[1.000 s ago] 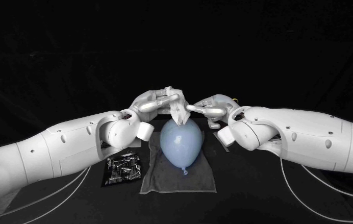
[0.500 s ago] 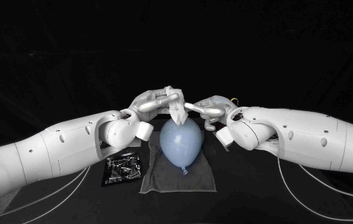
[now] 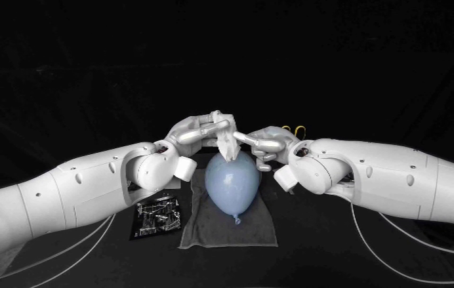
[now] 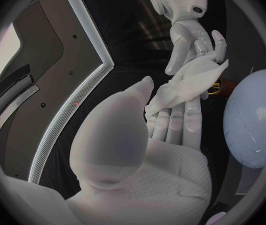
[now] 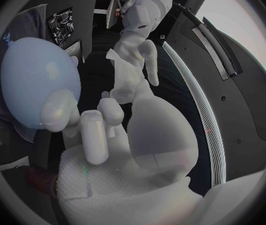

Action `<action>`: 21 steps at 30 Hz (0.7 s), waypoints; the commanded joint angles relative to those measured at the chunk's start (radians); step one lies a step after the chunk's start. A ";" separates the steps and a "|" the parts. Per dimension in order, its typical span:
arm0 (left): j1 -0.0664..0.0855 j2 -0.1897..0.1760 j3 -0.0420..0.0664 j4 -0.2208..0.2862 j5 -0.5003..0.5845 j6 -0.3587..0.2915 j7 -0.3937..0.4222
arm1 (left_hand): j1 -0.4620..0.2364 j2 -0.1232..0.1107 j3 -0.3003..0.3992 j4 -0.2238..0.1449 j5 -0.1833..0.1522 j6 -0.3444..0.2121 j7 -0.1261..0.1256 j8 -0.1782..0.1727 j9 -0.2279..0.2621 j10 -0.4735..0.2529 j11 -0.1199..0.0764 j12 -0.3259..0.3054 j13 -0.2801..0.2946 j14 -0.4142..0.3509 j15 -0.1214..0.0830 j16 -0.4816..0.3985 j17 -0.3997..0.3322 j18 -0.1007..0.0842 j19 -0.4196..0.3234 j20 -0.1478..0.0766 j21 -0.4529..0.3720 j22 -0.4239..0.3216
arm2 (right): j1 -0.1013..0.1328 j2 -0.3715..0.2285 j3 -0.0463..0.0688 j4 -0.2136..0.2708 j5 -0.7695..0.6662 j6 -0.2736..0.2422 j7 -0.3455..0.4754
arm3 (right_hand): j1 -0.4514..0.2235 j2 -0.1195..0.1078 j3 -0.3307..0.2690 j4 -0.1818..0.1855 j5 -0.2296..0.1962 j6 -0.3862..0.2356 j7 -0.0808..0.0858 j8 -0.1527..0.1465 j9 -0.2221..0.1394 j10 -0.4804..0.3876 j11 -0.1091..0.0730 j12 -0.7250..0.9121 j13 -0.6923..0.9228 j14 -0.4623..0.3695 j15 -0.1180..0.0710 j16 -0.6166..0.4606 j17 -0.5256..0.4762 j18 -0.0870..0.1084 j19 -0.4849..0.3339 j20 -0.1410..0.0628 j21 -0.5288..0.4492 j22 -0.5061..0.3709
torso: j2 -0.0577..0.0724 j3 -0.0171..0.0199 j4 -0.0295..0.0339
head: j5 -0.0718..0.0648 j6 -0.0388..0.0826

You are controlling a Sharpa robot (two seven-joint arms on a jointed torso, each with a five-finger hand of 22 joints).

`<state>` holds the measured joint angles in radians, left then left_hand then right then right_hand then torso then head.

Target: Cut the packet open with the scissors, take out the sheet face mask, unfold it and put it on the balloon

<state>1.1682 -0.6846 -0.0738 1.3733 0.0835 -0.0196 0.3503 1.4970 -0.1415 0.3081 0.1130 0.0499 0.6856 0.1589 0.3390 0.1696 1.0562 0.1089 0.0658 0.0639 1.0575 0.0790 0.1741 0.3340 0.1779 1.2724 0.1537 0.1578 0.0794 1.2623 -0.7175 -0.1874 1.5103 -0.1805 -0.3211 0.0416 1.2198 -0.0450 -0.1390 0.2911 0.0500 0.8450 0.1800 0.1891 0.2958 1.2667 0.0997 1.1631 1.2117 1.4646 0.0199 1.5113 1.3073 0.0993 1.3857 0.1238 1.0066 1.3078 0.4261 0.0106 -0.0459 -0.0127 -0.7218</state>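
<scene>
Left hand point(image 3: 201, 132), fingers clamped on folded sheet face mask point(image 3: 227, 145), holds it just above far end of pale-blue balloon point(image 3: 233, 182) lying on grey cloth point(image 3: 203, 235) on black table point(image 3: 312, 255). Right hand point(image 3: 269, 142) reaches mask's edge; cannot tell whether it grips. Packet point(image 3: 157, 217) just beside cloth.

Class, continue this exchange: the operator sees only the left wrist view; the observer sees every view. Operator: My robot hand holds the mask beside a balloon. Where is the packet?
Observer: The packet lies flat on the table beside the grey towel, on the robot's left.
Operator: How does the balloon lie?
Observer: The balloon rests on that towel, its knot toward the robot.
Operator: And the mask?
Observer: The left robot hand holds the sheet face mask up near the balloon's rounded far end.
</scene>
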 commanded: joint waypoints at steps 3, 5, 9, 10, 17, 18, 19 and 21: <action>0.001 0.001 0.001 0.003 0.010 0.018 0.007 | 0.013 0.001 0.004 0.000 -0.002 -0.002 -0.003 0.004 0.001 -0.006 0.001 -0.004 -0.001 -0.004 -0.001 -0.003 0.001 0.006 0.008 -0.001 0.005 0.002 | -0.003 0.003 0.001 -0.006 0.122 0.069 0.077 | 0.006 0.038 -0.025 -0.001 -0.002 0.021 -0.004 0.013 0.002 0.024 -0.006 0.026 0.018 0.061 0.004 0.016 0.195 0.001 0.018 -0.001 0.034 0.118 | -0.001 -0.0001 -0.0008 | -0.001 0.001; 0.001 0.001 0.001 0.003 0.011 0.019 0.007 | 0.013 0.001 0.004 0.000 -0.002 -0.002 -0.003 0.004 0.001 -0.006 0.001 -0.004 -0.001 -0.004 -0.001 -0.004 0.001 0.006 0.009 -0.001 0.006 0.002 | -0.003 0.003 0.001 -0.008 0.138 0.067 0.086 | 0.020 0.052 -0.030 -0.004 -0.002 0.032 -0.008 0.019 0.004 0.032 -0.009 0.036 0.024 0.066 0.001 0.021 0.202 -0.002 0.024 -0.002 0.049 0.123 | -0.001 0.0002 -0.0005 | -0.001 0.002; 0.001 0.001 0.001 0.003 0.015 0.019 0.007 | 0.013 0.002 0.005 0.001 -0.002 -0.002 -0.003 0.004 0.001 -0.007 0.002 -0.004 -0.001 -0.004 -0.001 -0.005 0.001 0.006 0.011 -0.002 0.006 0.002 | -0.004 0.004 0.001 -0.010 0.162 0.054 0.104 | 0.102 0.099 -0.028 -0.022 -0.002 0.066 -0.022 0.040 0.010 0.061 -0.023 0.069 0.047 0.083 -0.010 0.038 0.227 -0.010 0.044 -0.012 0.106 0.140 | 0.000 -0.0001 -0.0006 | -0.002 0.002; 0.001 0.001 0.001 0.003 0.016 0.019 0.007 | 0.013 0.003 0.005 0.001 -0.002 -0.002 -0.002 0.005 0.001 -0.007 0.002 -0.004 -0.001 -0.005 -0.002 -0.005 0.002 0.006 0.012 -0.002 0.007 0.002 | -0.005 0.004 0.001 -0.011 0.166 0.048 0.109 | 0.133 0.113 -0.025 -0.032 -0.002 0.078 -0.028 0.048 0.012 0.070 -0.027 0.078 0.055 0.087 -0.015 0.041 0.233 -0.013 0.049 -0.016 0.121 0.144 | 0.000 -0.0003 -0.0006 | -0.002 0.002; 0.001 -0.001 0.001 0.003 0.019 0.014 0.010 | 0.013 0.004 0.005 0.001 -0.002 -0.002 -0.002 0.005 0.001 -0.007 0.002 -0.004 -0.001 -0.005 -0.002 -0.006 0.002 0.006 0.014 -0.003 0.008 0.002 | -0.005 0.002 0.001 -0.012 0.177 0.011 0.126 | 0.348 0.191 0.053 -0.148 0.000 0.159 -0.073 0.098 0.027 0.117 -0.069 0.128 0.098 0.106 -0.047 0.059 0.264 -0.027 0.077 -0.041 0.203 0.168 | 0.000 0.0000 -0.0004 | -0.002 0.003; 0.001 -0.001 0.001 0.003 0.019 0.013 0.010 | 0.013 0.004 0.005 0.001 -0.002 -0.002 -0.002 0.005 0.001 -0.007 0.002 -0.004 -0.001 -0.005 -0.002 -0.006 0.002 0.006 0.014 -0.003 0.008 0.002 | -0.005 0.002 0.001 -0.012 0.176 0.007 0.126 | 0.375 0.194 0.067 -0.171 -0.001 0.174 -0.080 0.111 0.032 0.123 -0.076 0.133 0.103 0.106 -0.054 0.059 0.264 -0.029 0.080 -0.048 0.213 0.170 | 0.000 -0.0001 -0.0004 | -0.001 0.003; 0.001 -0.001 0.001 0.003 0.019 0.012 0.011 | 0.013 0.004 0.005 0.002 -0.002 -0.001 -0.002 0.005 0.002 -0.007 0.002 -0.003 -0.001 -0.005 -0.002 -0.006 0.002 0.006 0.013 -0.002 0.007 0.001 | -0.005 0.002 0.001 -0.011 0.174 0.002 0.125 | 0.391 0.193 0.077 -0.190 -0.001 0.187 -0.087 0.124 0.039 0.129 -0.081 0.138 0.109 0.106 -0.061 0.059 0.264 -0.031 0.084 -0.054 0.224 0.173 | 0.000 -0.0002 -0.0005 | -0.001 0.003; 0.001 -0.001 0.001 0.002 0.019 0.009 0.012 | 0.012 0.004 0.005 0.002 -0.002 -0.001 -0.001 0.006 0.002 -0.007 0.002 -0.003 0.000 -0.006 -0.001 -0.007 0.003 0.005 0.009 -0.002 0.004 0.000 | -0.005 0.002 0.001 -0.009 0.170 -0.005 0.124 | 0.406 0.188 0.090 -0.216 -0.001 0.199 -0.094 0.145 0.052 0.141 -0.089 0.147 0.117 0.106 -0.068 0.059 0.264 -0.034 0.090 -0.062 0.242 0.178 | -0.001 0.0000 -0.0006 | -0.001 0.003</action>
<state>1.1682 -0.6867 -0.0738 1.3737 0.0929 -0.0187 0.3499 1.5010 -0.1374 0.3081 0.1131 0.0499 0.6856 0.1589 0.3389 0.1702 1.0562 0.1090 0.0658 0.0641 1.0576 0.0791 0.1732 0.3353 0.1773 1.2795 0.1538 0.1619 0.0801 1.2575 -0.7159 -0.1873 1.4984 -0.0229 -0.3075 0.1368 1.4899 0.0713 -0.0534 0.0843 0.0500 1.0363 0.0856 0.3279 0.3441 1.3382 0.0752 1.2423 1.2982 1.4541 -0.0098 1.5674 1.3081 0.0762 1.4541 0.0836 1.2429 1.3076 0.4258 0.0105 -0.0464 -0.0142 -0.7181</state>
